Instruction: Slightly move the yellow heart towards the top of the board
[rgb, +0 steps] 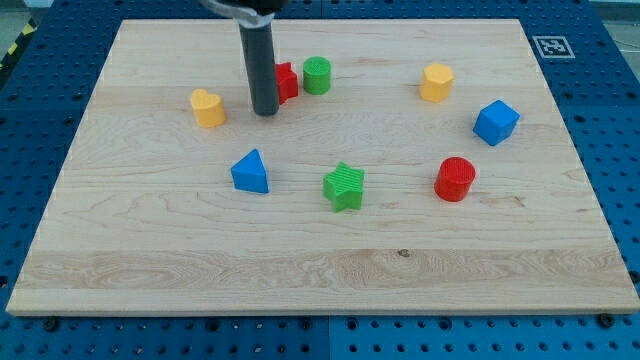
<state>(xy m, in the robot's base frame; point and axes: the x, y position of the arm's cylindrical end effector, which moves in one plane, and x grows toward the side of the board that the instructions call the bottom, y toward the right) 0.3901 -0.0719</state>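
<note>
My tip (265, 112) sits on the board (320, 270), just beside the red block (286, 81) and to the view's right of the yellow heart (208, 107). No claw on this rig, just a bare rod, holding nothing. Heart lies left of centre, upper half of board, apart from my tip. By my reckoning the push is not begun: I am not below the heart. Left to do: swing round to its lower side, then nudge it toward the view's top. Green cylinder (317, 75) near the red.
</note>
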